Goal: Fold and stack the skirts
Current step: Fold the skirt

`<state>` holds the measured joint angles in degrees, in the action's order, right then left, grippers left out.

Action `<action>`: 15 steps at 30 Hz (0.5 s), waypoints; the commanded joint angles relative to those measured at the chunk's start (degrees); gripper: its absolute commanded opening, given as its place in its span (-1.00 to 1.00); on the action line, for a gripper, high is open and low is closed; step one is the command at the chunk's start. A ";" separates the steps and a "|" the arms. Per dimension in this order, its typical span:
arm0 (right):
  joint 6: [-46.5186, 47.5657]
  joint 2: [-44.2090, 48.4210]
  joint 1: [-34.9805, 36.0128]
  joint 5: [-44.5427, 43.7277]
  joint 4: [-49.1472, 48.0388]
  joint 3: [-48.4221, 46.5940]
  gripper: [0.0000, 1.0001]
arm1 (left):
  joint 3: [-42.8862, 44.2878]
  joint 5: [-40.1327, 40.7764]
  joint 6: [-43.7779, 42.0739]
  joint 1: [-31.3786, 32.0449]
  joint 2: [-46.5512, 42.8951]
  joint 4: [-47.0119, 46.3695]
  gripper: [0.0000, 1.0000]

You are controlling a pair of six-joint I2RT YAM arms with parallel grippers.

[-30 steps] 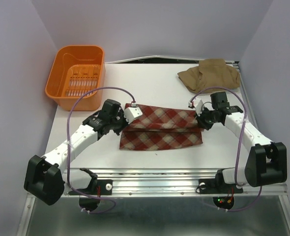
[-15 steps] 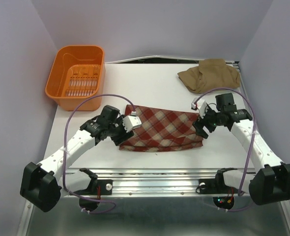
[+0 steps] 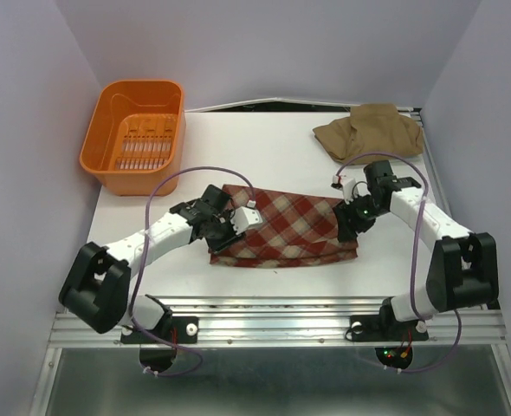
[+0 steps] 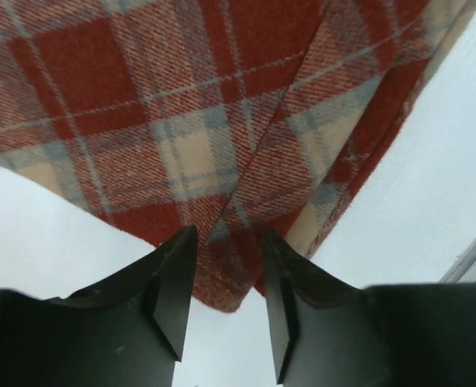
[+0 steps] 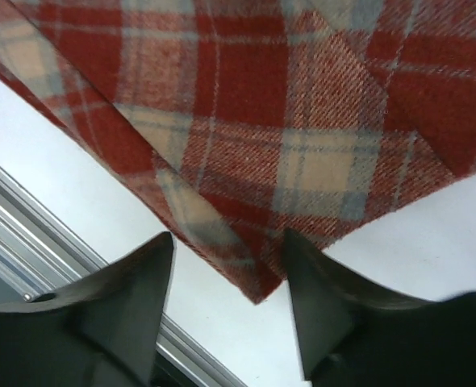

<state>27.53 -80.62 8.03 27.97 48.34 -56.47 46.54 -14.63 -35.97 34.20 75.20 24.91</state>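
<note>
Left gripper (image 4: 228,242): your fingers stood apart, empty, at the left corner of the red-and-cream plaid cloth skirt (image 3: 286,230), which lay folded between both arms.
Right gripper (image 5: 226,242): apart too, at its right corner.
Doing it well: you likely needed both layers pinched and both corners moved together.

This is a robotics lab test cell. A white table (image 3: 281,147) is boxed in by plain lavender walls (image 3: 264,43). The left arm (image 3: 143,243) and right arm (image 3: 416,212) are bolted to an aluminium rail (image 3: 281,316), with purple cables (image 3: 416,269) looping loose and lit electronics (image 3: 392,355) underneath.
</note>
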 commanded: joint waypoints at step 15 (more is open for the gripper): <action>7.63 -11.49 12.25 -6.17 4.58 2.06 -0.43 | 14.16 10.15 5.81 -0.36 32.18 -5.31 -0.81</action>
<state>33.63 -91.68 13.72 22.76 50.94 -54.98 56.58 -7.07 -32.23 34.54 96.51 23.03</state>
